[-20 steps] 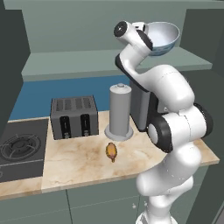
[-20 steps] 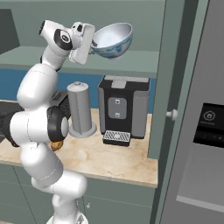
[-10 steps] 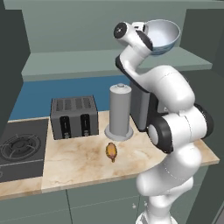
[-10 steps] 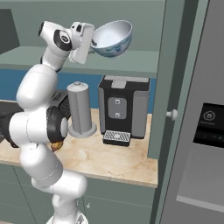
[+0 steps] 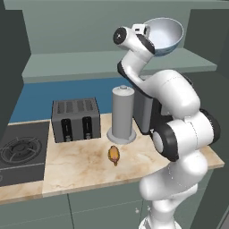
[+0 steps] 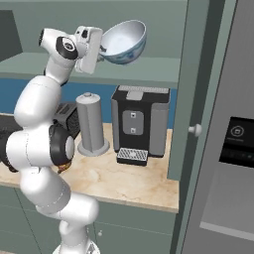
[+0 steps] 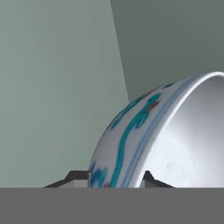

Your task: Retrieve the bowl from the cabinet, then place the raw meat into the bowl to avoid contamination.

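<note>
- Two-finger gripper (image 7: 117,179) pinched on the rim of the round, glossy pale blue-white bowl (image 5: 164,36), held tilted at upper right of left base view, clear above the grey-green wall cabinet (image 5: 112,62) shelf.
- Retrieval judged nearly done; lowering to the marbled beige counter (image 5: 80,165) left.
- Small orange-brown raw meat (image 5: 114,154) lying at lower centre, beside the tall grey canister (image 5: 122,114); 1 transfer left.

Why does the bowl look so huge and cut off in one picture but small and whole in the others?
Hand view: the camera sits right at the bowl, so its rim crowds the frame. Left and right base views: seen from farther back, the bowl appears whole, softly lit, without glare.
</note>
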Controlling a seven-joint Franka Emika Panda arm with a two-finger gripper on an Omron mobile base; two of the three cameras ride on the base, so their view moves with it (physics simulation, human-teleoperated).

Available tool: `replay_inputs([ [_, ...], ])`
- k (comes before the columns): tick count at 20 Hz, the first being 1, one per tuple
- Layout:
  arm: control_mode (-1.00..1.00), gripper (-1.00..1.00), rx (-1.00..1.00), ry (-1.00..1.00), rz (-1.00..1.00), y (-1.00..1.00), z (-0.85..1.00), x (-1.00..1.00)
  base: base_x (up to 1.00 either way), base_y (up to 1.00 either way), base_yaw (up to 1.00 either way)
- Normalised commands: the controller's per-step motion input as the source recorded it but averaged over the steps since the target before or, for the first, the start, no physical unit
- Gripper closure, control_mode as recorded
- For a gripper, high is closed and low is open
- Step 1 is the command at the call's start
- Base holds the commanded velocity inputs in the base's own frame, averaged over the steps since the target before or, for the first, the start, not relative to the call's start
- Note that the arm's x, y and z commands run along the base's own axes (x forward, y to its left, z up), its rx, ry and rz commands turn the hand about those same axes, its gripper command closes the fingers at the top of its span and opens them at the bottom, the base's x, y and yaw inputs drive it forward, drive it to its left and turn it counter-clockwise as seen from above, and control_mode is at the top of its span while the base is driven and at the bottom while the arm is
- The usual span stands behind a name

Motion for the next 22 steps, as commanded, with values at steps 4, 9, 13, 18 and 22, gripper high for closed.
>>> replay_inputs([
  [4,-1.0,1.0,0.0,0.0,0.0,0.03,0.03,-0.26,0.0,0.0,0.0],
  [9,-1.0,1.0,0.0,0.0,0.0,0.07,0.03,-0.34,0.0,0.0,0.0],
  [13,-1.0,1.0,0.0,0.0,0.0,0.16,0.02,-0.42,0.0,0.0,0.0],
  [18,-1.0,1.0,-0.01,0.0,0.0,0.29,0.01,-0.56,0.0,0.0,0.0],
  [22,-1.0,1.0,-0.01,0.0,0.0,0.29,0.04,-0.66,0.0,0.0,0.0],
])
